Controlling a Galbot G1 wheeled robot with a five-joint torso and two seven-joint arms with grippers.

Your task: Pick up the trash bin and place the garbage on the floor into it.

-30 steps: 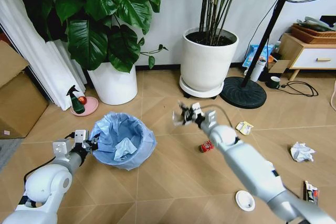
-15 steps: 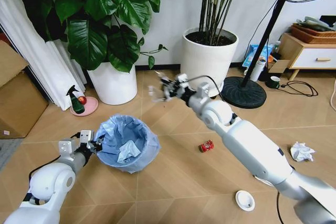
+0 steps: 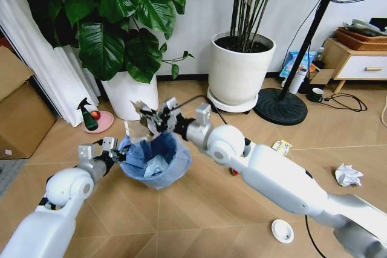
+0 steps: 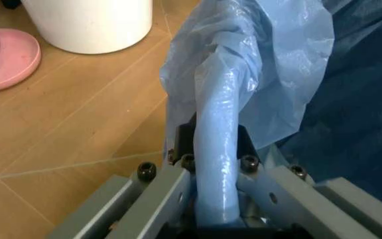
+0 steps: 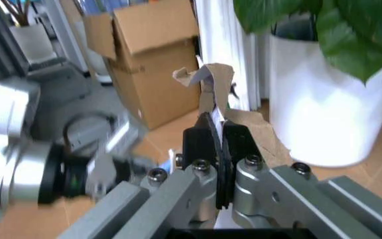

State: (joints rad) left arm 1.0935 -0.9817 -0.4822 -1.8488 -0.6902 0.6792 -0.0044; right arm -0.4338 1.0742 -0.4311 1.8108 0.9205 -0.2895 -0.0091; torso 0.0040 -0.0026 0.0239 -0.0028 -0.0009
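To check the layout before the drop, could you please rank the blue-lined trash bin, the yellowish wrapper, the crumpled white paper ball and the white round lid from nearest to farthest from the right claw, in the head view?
From the right claw:
1. Small dark trash bin with light-blue bag, just below it.
2. Yellowish wrapper, to the robot's right.
3. White round lid, right, near the robot.
4. Crumpled white paper ball, far right.

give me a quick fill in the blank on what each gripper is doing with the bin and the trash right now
1. The left gripper is shut on the bin's ____.
2. The right gripper holds a crumpled wrapper directly ____ the bin.
3. The bag lining the bin is light ____.
4. A white lid lies on the ____.

Missing words: rim; above; blue; floor
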